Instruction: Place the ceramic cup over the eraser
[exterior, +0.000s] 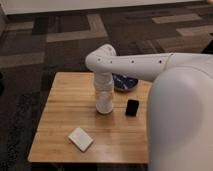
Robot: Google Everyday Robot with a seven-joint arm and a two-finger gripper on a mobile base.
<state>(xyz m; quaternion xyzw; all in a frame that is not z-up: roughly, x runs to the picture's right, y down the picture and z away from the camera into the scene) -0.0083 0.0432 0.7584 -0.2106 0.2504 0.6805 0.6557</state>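
The white ceramic cup (104,105) stands upright on the wooden table (65,100), near its middle. My gripper (104,91) comes straight down from the white arm onto the top of the cup and merges with it in this view. The black eraser (132,107) lies flat on the table just right of the cup, a small gap apart from it.
A dark blue shallow bowl (125,83) sits behind the cup, partly hidden by my arm. A flat white square pad (80,139) lies near the table's front edge. My white arm and body (180,115) cover the table's right side. Patterned carpet surrounds the table.
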